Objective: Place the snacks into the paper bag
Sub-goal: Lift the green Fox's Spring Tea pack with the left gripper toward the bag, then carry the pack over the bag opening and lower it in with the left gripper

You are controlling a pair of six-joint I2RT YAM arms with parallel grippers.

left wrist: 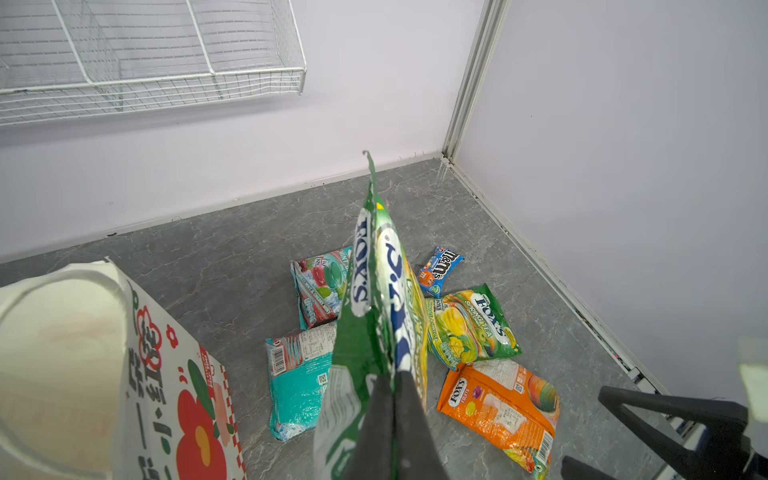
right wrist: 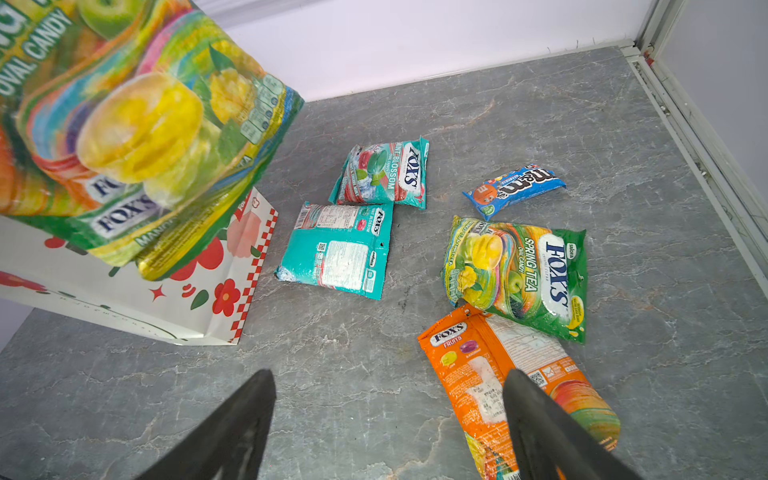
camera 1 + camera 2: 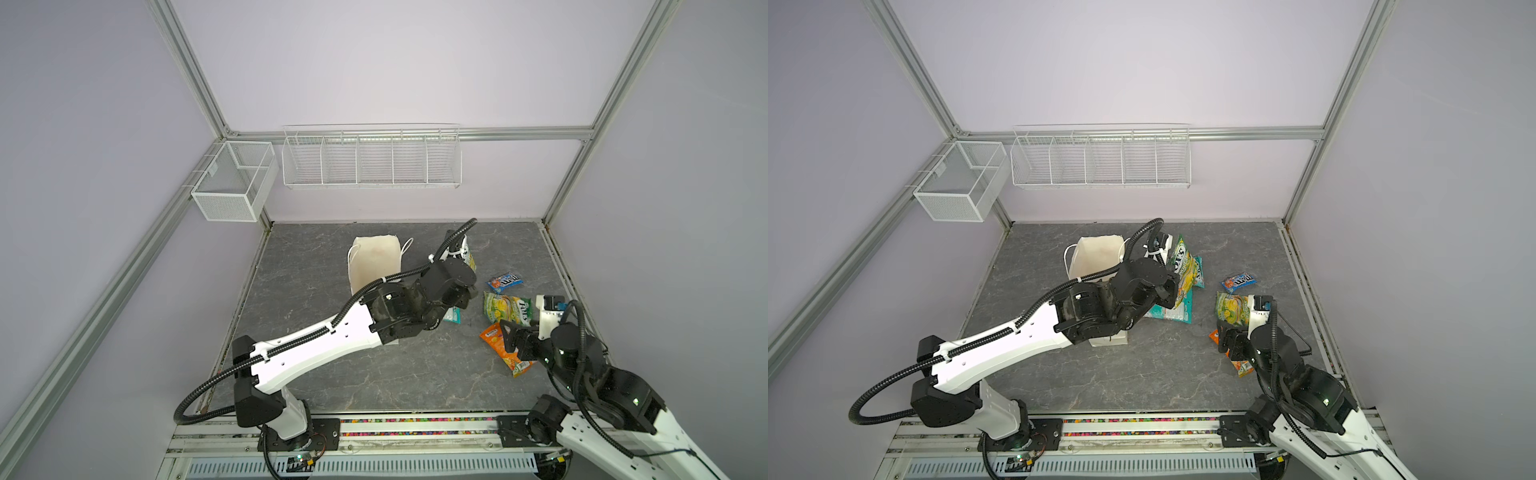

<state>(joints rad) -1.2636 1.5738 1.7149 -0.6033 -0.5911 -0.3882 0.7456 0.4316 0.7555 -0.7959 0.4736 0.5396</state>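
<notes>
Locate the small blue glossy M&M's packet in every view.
Both top views: the blue M&M's packet lies on the grey table, right of centre.
Left wrist view: it sits beyond the held green FOX'S packet.
Right wrist view: it lies past the orange FOX'S packet.
Shared landmark: the lying green-yellow FOX'S Spring Tea packet beside it.

— Light?
— Bright, even, diffuse, seemingly from overhead. Only a soft shadow on the wall below the wire basket (image 1: pixel 166 79).
— Glare or blur?
— Mild white sheen on the teal packet (image 2: pixel 336 257) beyond the fingers (image 2: pixel 232 432). Fingers themselves dark and out of focus. Green-yellow packet (image 2: pixel 124 124) close by, also soft. Wide-angle bowing toward the edges.
</notes>
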